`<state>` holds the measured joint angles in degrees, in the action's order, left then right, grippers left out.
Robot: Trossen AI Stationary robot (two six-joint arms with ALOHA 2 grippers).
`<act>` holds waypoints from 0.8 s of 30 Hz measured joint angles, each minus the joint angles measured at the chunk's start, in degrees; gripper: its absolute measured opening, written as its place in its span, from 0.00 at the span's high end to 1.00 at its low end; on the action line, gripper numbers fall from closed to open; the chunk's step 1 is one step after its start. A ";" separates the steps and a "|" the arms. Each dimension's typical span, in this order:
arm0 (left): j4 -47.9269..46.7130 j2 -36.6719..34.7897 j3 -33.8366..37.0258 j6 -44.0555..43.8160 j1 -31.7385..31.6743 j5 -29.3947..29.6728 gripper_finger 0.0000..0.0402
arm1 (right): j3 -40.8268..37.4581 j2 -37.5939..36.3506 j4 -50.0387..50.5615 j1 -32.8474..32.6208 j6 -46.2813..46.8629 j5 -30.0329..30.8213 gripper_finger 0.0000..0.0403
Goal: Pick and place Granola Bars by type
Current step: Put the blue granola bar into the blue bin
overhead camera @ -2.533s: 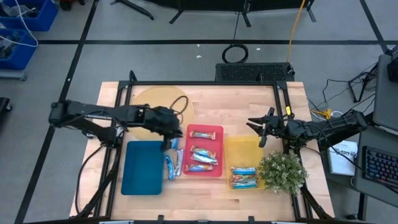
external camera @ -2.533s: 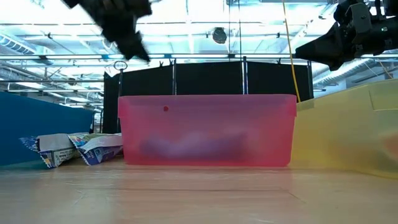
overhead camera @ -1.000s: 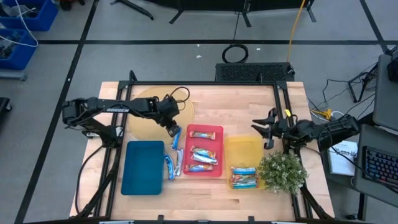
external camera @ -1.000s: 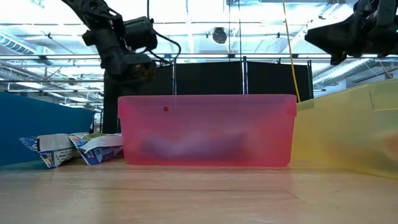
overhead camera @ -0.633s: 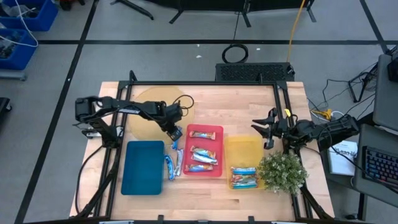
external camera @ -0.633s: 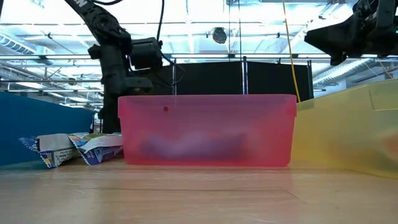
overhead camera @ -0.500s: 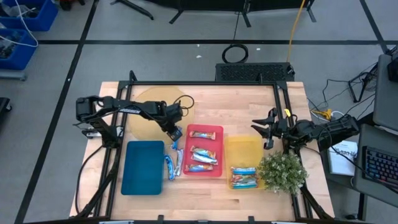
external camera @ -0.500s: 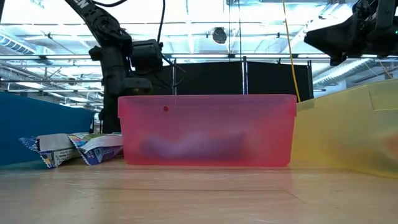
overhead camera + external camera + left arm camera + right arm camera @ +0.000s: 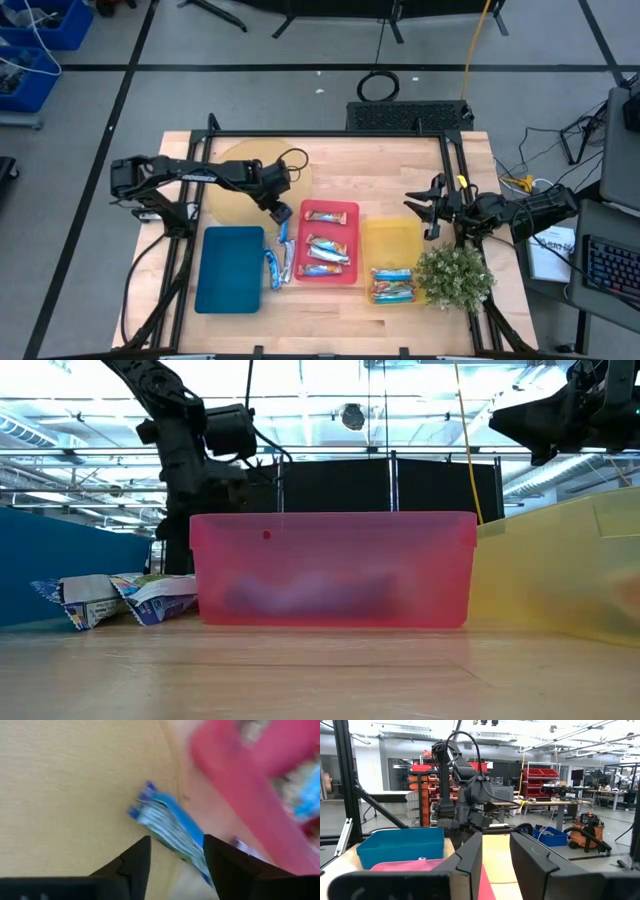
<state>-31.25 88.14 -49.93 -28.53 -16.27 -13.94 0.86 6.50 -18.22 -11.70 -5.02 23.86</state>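
Between the blue tray (image 9: 231, 268) and red tray (image 9: 329, 242) several Granola Bars (image 9: 279, 262) remain unsorted; left gripper (image 9: 282, 214) hovers, fingers (image 9: 136, 865) parted, empty; right gripper (image 9: 422, 212) waits, fingers parted.

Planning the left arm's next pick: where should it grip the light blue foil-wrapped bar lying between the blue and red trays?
Probably across the middle of the light blue foil-wrapped bar, coming straight down: it lies flat, and the open left gripper already straddles its narrow width.
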 joint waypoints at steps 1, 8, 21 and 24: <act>-0.15 0.29 0.00 -0.87 0.08 1.37 0.52 | 0.00 0.00 -0.03 -0.01 0.00 0.01 0.77; 0.76 4.34 0.00 -4.63 0.43 3.74 0.51 | 0.00 0.00 -0.15 -0.02 0.00 0.00 0.77; 4.13 4.56 0.00 -4.79 0.94 2.97 0.52 | 0.00 0.00 -0.37 -0.02 0.02 0.00 0.77; 3.96 4.56 0.00 -3.77 0.96 3.18 0.57 | 0.00 0.00 -0.37 -0.02 0.02 0.00 0.77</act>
<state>-27.29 92.71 -49.93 -32.30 -15.31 -10.77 0.86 6.50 -18.59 -11.73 -4.99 23.86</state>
